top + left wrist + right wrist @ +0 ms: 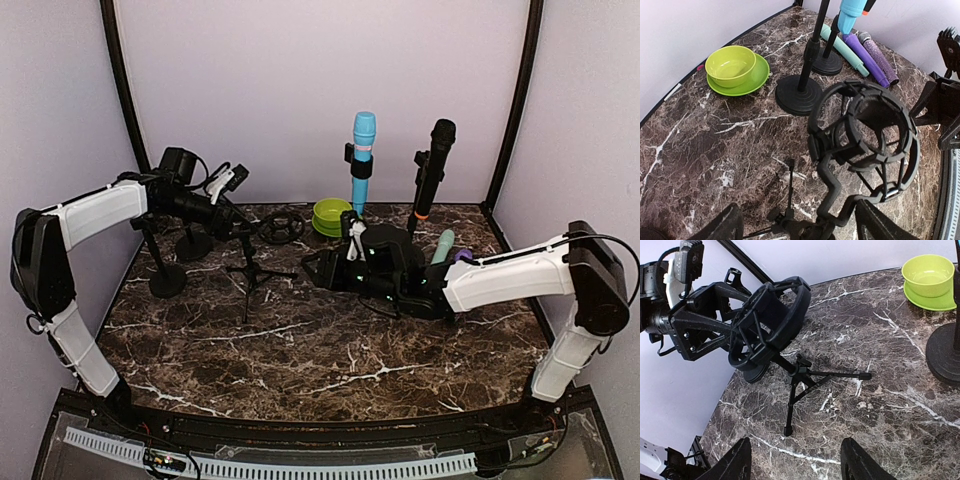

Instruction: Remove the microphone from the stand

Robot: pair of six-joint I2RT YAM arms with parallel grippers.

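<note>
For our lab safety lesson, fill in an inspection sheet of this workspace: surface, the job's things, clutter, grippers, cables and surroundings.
Surface: dark marble table, no spills seen.
Job's things: blue mic and black mic upright in stands; shock mount on tripod holds nothing.
Clutter: bowl on plate; teal mic and two purple mics lying flat; spare stand.
Grippers: left gripper open, straddling the shock mount, contact unclear; right gripper open, holding nothing.
Cables: cable loop at the left wrist.
Surroundings: pale walls, black posts.
</note>
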